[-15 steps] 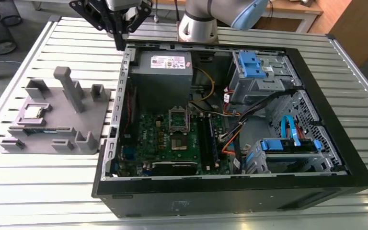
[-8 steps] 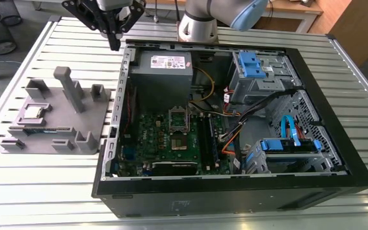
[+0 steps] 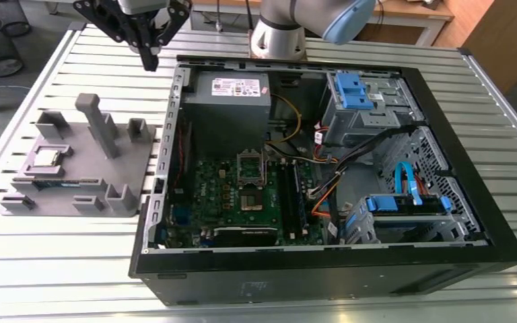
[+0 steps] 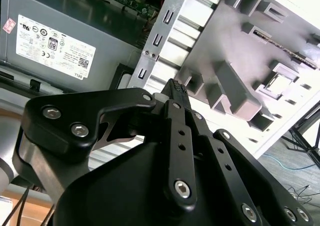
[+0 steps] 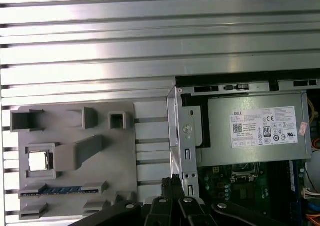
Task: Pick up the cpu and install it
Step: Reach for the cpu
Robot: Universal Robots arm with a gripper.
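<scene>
With the fingers [image 3: 151, 57] held shut and empty above the counter [image 3: 61, 269], the cpu [image 3: 48, 157], seated in a recess by the grey tray's [image 3: 92, 161] outer edge, could be knocked askew if approached unopened.

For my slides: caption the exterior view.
Gripper hangs by the open computer case corner; cpu sits in the grey tray.

Cpu [image 3: 48, 157] in tray [image 3: 83, 171] pocket, tray beside computer case [image 3: 285, 282].

Robotics lab: slatted aluminium bench [image 3: 52, 269], open PC case [image 3: 285, 286], robot arm base [image 3: 279, 37], desk [image 3: 420, 12] behind.
</scene>
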